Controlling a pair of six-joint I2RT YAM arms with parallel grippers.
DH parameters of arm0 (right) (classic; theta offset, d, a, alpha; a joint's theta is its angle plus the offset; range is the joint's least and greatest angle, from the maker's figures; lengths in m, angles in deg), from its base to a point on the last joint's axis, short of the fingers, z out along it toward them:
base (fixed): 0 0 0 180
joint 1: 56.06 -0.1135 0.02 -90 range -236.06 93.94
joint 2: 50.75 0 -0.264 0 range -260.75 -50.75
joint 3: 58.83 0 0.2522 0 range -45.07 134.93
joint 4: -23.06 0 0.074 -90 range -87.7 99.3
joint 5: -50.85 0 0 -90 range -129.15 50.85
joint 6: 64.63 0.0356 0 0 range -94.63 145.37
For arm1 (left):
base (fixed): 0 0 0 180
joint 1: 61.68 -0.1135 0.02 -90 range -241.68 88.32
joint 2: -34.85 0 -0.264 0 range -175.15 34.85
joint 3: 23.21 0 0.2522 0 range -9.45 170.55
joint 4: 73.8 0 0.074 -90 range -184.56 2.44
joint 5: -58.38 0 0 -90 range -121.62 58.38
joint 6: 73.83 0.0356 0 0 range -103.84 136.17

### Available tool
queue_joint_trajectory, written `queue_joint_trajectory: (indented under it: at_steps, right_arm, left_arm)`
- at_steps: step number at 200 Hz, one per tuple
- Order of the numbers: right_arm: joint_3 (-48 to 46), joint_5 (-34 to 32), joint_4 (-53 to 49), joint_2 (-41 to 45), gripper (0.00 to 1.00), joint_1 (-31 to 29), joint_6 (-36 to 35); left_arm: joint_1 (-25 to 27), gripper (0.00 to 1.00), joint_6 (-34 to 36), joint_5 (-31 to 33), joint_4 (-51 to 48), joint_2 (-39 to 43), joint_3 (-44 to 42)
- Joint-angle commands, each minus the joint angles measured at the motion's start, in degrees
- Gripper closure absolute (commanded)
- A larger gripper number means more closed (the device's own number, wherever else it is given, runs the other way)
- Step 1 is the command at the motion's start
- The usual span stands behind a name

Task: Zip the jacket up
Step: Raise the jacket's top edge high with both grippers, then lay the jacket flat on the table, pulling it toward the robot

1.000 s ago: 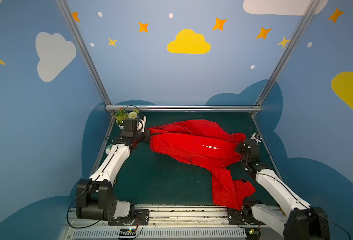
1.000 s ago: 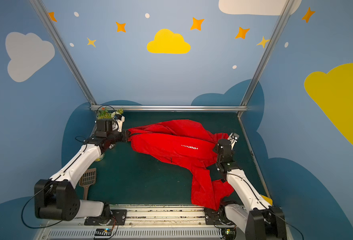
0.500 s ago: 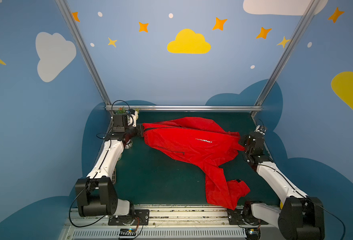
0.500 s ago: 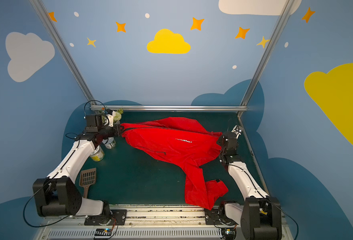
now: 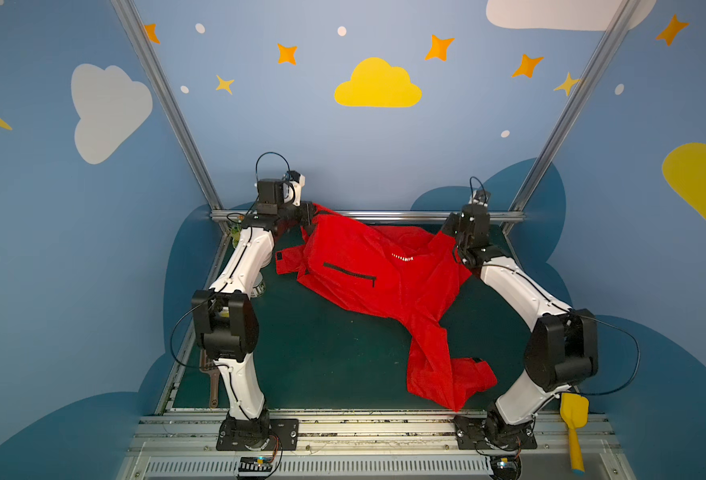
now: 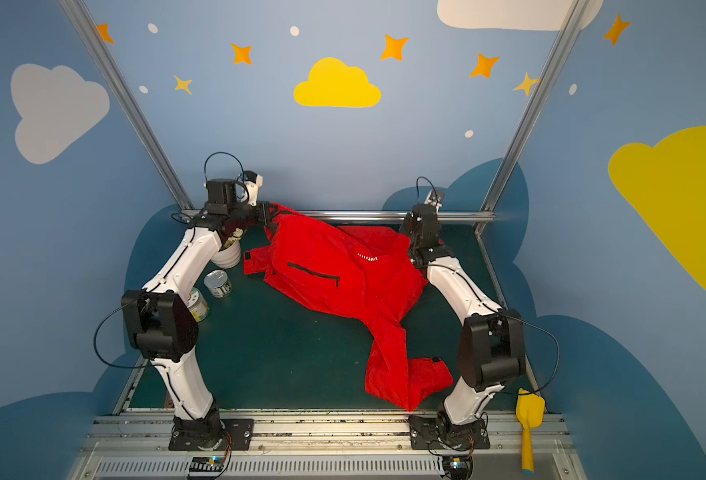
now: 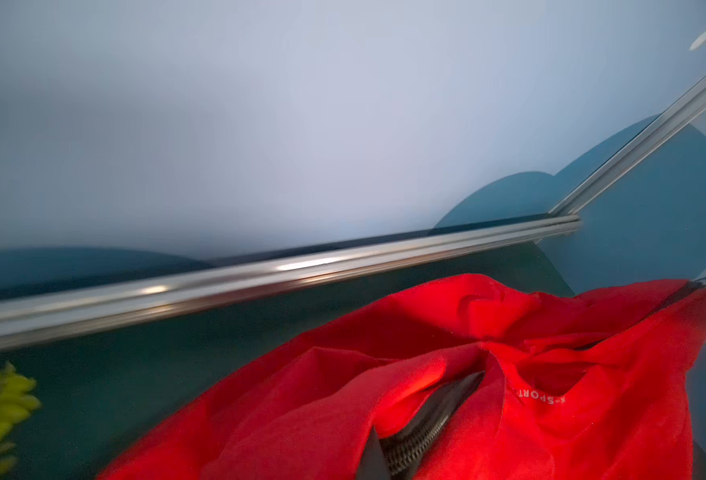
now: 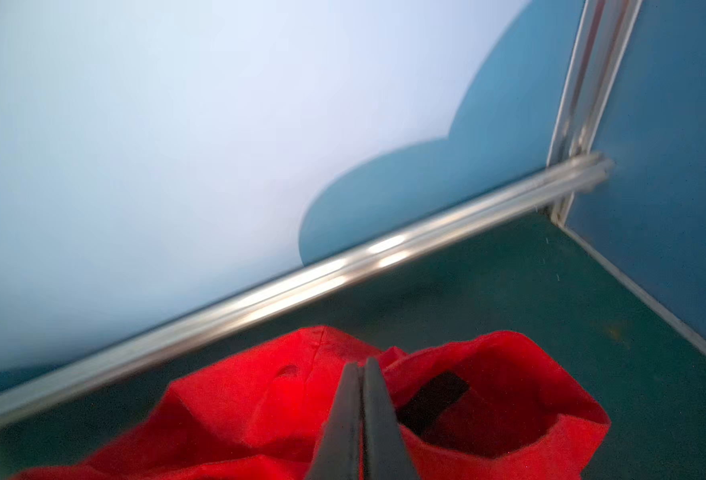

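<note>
While the left gripper (image 5: 307, 217) and right gripper (image 8: 361, 374) each pinch an edge of the red windbreaker jacket (image 5: 364, 270), spreading it over the green table's (image 5: 322, 357) far half, its front zipper (image 7: 422, 428) looks unjoined, so the zipping itself seems entirely ahead.

**Red jacket held up along the desk's far edge**

The jacket (image 5: 368, 270), of thin bright red fabric, is raised off the desk (image 5: 322, 353) at two points near the far edge. The left hand (image 5: 309, 216) is clamped on one end and the right hand (image 8: 361, 370) is pinched on the other. Between them it sags, crumpled, showing a slanted black pocket zipper (image 5: 349, 273) and small white lettering (image 5: 402, 257). One sleeve (image 5: 438, 365) trails to the near edge, right of centre, and is bunched at its end.
</note>
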Motion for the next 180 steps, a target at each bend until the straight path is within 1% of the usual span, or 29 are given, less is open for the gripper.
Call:
queue_joint_trajectory:
  at_steps: [1, 18, 30, 49, 61, 75, 86, 98, 113, 121, 132, 145, 153, 164, 180]
  right_arm:
    - [10.07, -5.13, 7.95, -0.57, 1.0, -1.75, -4.56]
    - [13.93, -5.05, 14.92, -2.83, 1.0, -1.97, -8.83]
    - [18.55, -4.15, 16.46, -4.35, 1.0, -1.51, -11.6]
    - [25.59, -3.21, 18.18, -6.31, 1.0, -0.07, -14.3]
    - [26.74, -2.4, 21.47, -6.06, 1.0, 1.09, -15.84]
    - [25.72, -2.18, 23.37, -4.18, 1.0, 2.07, -16.43]
    - [20.52, -0.37, 27.55, -0.96, 1.0, 2.24, -17.39]
    - [12.74, 0.73, 32.18, 3.66, 1.0, 2.04, -19.51]
    - [2.02, 1.34, 32.32, 10.68, 1.0, 1.68, -17.02]
    - [-4.14, 0.96, 31.79, 14.56, 1.0, 0.67, -15.42]
    - [-12.25, -1.29, 31.17, 19.68, 1.0, -1.93, -14.49]
    - [-21.64, -3.55, 32.15, 24.66, 1.0, -6.08, -17.41]
    - [-26.73, -5.26, 30.77, 27.59, 1.0, -8.66, -17.44]
    - [-32.35, -7.67, 27.86, 30.88, 1.0, -11.43, -15.51]
    - [-40.11, -14.33, 25.38, 35.33, 1.0, -15.23, -14.87]
  left_arm:
    - [-1.43, 0.97, 1.32, 1.19, 4.6, 1.2, 9.51]
    - [-2.31, 0.97, 0.66, 1.03, 9.19, 1.34, 11.44]
    - [-3.14, 0.97, 1.09, 1.27, 12.45, 1.82, 12.41]
    - [-5.4, 0.97, 1.28, 1.35, 11.88, 1.74, 16.67]
    - [-7.26, 0.97, 0.07, 0.73, 12.17, 2.45, 17.59]
    - [-9.21, 0.97, 0.01, 0.44, 14.44, 5.73, 14.14]
    - [-10.79, 0.97, -0.13, 0.52, 18.12, 9.64, 8.01]
    - [-12.53, 0.97, -2.95, 1.73, 24.32, 14.94, -2.14]
    - [-15.03, 0.97, -7.34, -0.41, 30.58, 20.56, -14.14]
    - [-15.71, 0.97, -7.88, -2.04, 31.85, 23.38, -19.91]
    - [-15.62, 0.97, -6.81, -3.31, 32.43, 27.72, -28.38]
    - [-15.31, 0.97, -6.74, -5.99, 35.31, 32.12, -38.81]
    - [-15.03, 0.97, -6.39, -7.37, 35.85, 34.62, -44.86]
    - [-14.38, 0.97, -5.36, -7.82, 35.07, 37.87, -51.57]
    - [-13.59, 0.97, -3.84, -7.49, 32.38, 42.93, -59.83]
